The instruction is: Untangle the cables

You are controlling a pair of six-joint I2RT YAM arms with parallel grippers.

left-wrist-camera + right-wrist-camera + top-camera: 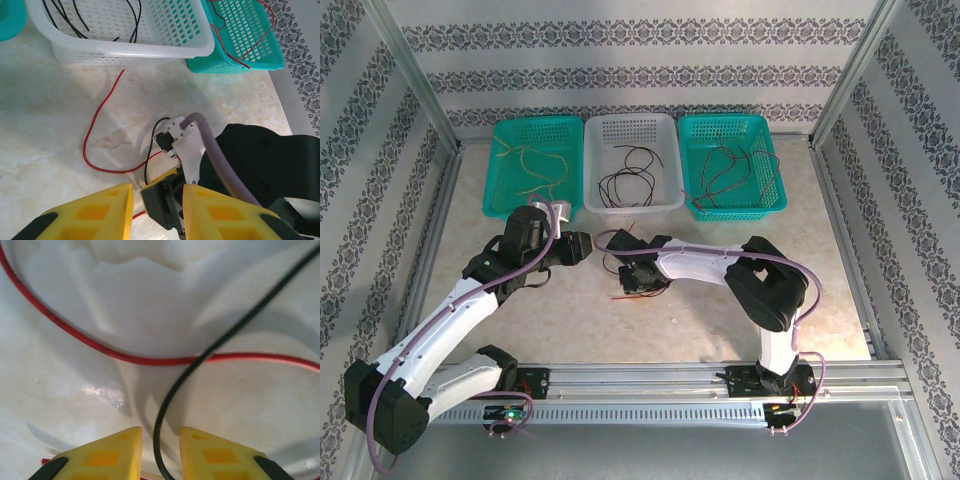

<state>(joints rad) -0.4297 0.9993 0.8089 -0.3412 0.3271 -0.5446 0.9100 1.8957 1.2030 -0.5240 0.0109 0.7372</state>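
A red cable (642,297) and a black cable (620,268) lie crossed on the marble table in front of the white basket. In the right wrist view the black cable (170,400) runs over the red cable (140,360) and down between my right gripper's (161,440) yellow fingers, which stand narrowly apart and clear of it. My right gripper (638,280) is low over the crossing. My left gripper (588,247) hovers just left of it, open (157,200). Its wrist view looks past its fingers at the right gripper's black finger, the red cable's loop (90,135) and the black cable (147,160).
Three baskets stand along the back. The left teal basket (538,121) holds yellow cables, the white basket (630,118) holds black ones, and the right teal basket (725,119) holds red ones. Metal frame rails border the table. The two wrists are close together.
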